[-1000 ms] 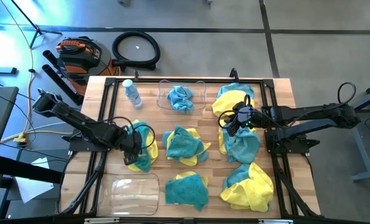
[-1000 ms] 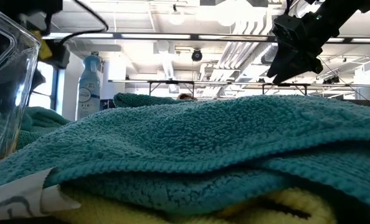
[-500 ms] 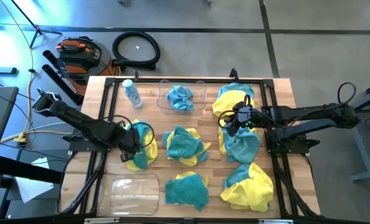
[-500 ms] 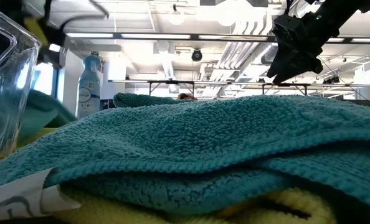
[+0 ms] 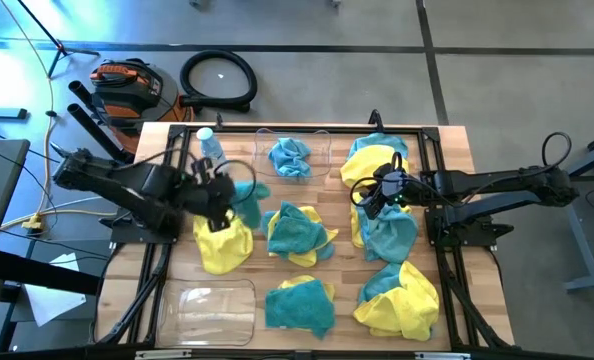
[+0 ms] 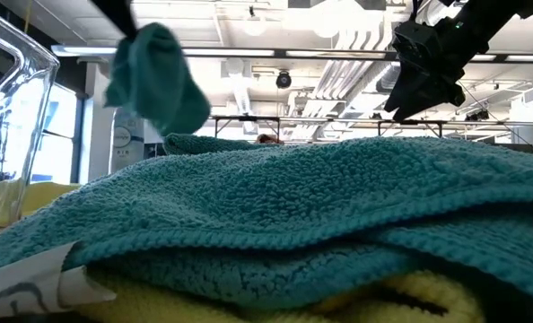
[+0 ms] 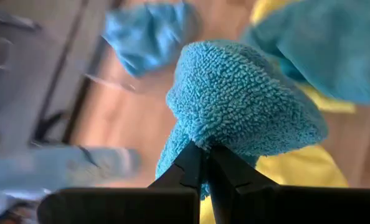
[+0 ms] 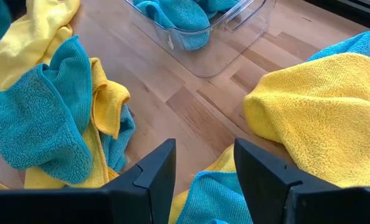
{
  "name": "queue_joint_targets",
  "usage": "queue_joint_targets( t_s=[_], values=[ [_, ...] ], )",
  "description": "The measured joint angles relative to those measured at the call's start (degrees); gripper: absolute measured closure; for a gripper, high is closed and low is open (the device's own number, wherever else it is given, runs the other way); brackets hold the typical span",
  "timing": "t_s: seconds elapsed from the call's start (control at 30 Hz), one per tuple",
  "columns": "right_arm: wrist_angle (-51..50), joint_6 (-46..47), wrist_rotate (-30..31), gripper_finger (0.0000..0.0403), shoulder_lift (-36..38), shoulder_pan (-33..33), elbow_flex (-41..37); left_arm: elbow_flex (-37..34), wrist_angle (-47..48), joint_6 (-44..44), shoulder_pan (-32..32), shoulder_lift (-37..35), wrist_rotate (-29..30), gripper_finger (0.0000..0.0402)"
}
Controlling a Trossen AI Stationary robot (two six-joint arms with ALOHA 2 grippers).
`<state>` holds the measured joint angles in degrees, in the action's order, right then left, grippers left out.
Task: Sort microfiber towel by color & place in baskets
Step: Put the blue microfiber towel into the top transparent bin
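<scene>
My left gripper is raised over the table's left part, shut on a teal microfiber towel that hangs in the air. Below it a yellow towel lies flat on the wood. The far basket holds one teal towel; the near basket stands by the front edge. My right gripper hovers open over a teal and yellow heap at the right, touching nothing. More teal and yellow towels lie at the middle and near right. My left gripper pinches a bunched part of the teal towel between its two fingertips. The fingers slant down from the table's left side. The towel is lifted clear of the table and droops in a slack clump below the fingers.
A small light blue and white spray bottle stands at the far left, close to my left arm. A teal towel lies near the front edge, right of the near basket. Bare wood shows between the far basket and the middle heap.
My left gripper has shut on the teal towel on top of the left heap, then risen and swung toward the table's far edge and middle. The teal towel has come up clear of the table; the yellow towel under it has stayed on the wood.
</scene>
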<state>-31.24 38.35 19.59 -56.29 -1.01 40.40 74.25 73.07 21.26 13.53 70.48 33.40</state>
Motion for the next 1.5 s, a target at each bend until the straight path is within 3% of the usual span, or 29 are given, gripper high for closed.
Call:
queue_joint_targets(
  t_s=[0.3, 0.57, 0.77, 1.2, 1.5],
  values=[
    [0.2, 0.01, 0.0, 0.0245, 0.0, 0.0, 0.0, 14.07, -8.83, -23.45, -14.59, 14.75, 0.33, 0.0402],
    [0.47, -0.95, 0.02, 0.0245, 0.0, 0.0, 0.0, 21.8, -18.99, -35.18, -24.62, 27.55, -0.13, 0.0401],
    [0.57, 0.24, 0.0, 0.0245, 0.0, 0.0, 0.0, 23.98, -25.81, -37.06, -29.28, 36.65, -10.58, 0.0401],
    [0.63, -1.2, 0.01, 0.0245, 0.0, 0.01, 0.0, 24.0, -37.96, -38.5, -32.01, 51.78, -18.09, 0.0401],
    [0.63, -1.27, 0.01, 0.0245, 0.0, 0.0, 0.0, 24.0, -39.78, -37.95, -33.41, 55.82, -18.93, 0.0401]
  ],
)
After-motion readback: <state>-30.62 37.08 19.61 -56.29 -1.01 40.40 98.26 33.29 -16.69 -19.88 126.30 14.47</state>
